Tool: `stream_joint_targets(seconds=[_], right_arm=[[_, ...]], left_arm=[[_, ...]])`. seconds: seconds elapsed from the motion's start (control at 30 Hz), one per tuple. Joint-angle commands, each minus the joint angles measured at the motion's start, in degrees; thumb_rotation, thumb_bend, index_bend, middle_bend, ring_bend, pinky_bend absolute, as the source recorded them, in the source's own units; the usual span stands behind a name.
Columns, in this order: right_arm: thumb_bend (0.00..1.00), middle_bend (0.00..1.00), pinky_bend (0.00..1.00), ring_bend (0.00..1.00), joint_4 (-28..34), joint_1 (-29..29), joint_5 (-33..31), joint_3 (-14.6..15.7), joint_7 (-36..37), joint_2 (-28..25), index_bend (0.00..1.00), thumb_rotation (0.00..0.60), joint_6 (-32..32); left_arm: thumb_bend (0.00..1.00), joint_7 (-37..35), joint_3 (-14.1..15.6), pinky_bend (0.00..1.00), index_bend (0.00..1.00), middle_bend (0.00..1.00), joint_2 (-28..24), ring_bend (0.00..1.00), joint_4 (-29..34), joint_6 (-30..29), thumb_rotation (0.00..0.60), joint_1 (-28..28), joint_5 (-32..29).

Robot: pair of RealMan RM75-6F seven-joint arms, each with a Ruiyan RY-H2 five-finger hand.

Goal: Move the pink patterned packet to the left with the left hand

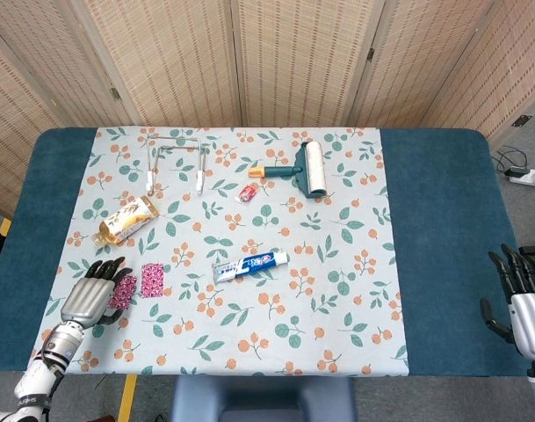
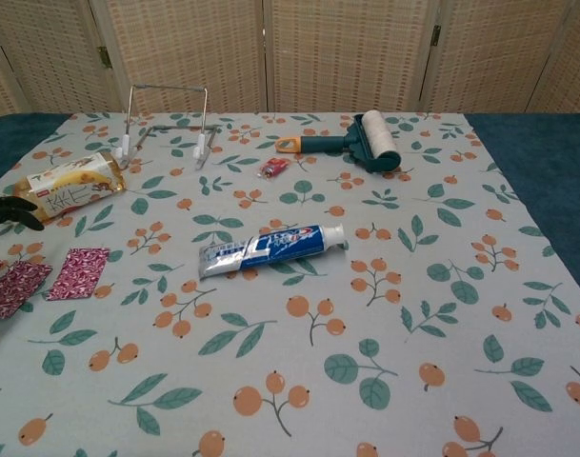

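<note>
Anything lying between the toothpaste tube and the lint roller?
The small red item lies on that stretch: in the head view it shows between the toothpaste tube and the lint roller's handle end.
</note>
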State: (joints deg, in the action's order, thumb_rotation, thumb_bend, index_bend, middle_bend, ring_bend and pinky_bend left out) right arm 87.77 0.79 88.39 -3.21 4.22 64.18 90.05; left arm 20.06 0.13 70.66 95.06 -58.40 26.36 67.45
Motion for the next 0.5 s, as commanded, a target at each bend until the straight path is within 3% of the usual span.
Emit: stream_joint_targets(seconds=[0.03,0.5], right_arm=[[0.5,0.0,0.0,0.0,-0.2,-0.1,-0.1,0.0,0.3,0.0,0.0,0.6,0.0],[0.5,0.0,0.0,0.0,-1.5,-0.5,0.2,0.1,2.0,0.2,0.0,0.6,0.5]], left_arm=[[0.35,0.7,-0.8,0.0,0.15,0.0,0.1,0.0,0.3,1.9,0.6,1.6,-0.7],[0.35,5.4,-2.9,0.0,0.14,0.0,3.0,0.0,-0.7,8.2,0.6,7.1,-11.2]])
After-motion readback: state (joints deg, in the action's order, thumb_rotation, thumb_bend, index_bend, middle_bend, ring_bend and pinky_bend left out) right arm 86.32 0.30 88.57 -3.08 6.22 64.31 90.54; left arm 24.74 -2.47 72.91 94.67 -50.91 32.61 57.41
